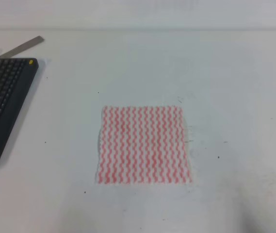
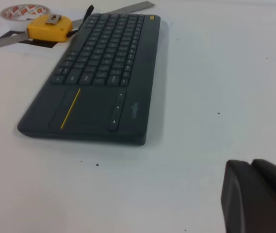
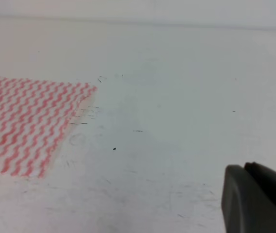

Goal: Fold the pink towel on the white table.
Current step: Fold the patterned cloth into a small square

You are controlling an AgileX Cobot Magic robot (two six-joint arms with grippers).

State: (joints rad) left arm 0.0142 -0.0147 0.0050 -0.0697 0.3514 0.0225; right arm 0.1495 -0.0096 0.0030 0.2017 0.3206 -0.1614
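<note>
Claws: left claw (image 2: pixel 259 196) and right claw (image 3: pixel 256 199) dark, aperture cannot be told.
Pink towel (image 1: pixel 144 145): thin, flat, square, edges free.
Bench (image 1: pixel 235 97): white, scuffed.
Keyboard (image 1: pixel 4 104): well left.

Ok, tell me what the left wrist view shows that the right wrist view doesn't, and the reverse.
Only the left wrist view shows the dark grey keyboard, with a yellow tape measure, a roll of tape and a metal ruler behind it. Only the right wrist view shows the pink towel, lying flat and unfolded, with small dark scuffs on the surface near its corner. Both show the white table and a dark part of that arm's own gripper in the lower right corner, too little to tell whether it is open or shut.
</note>
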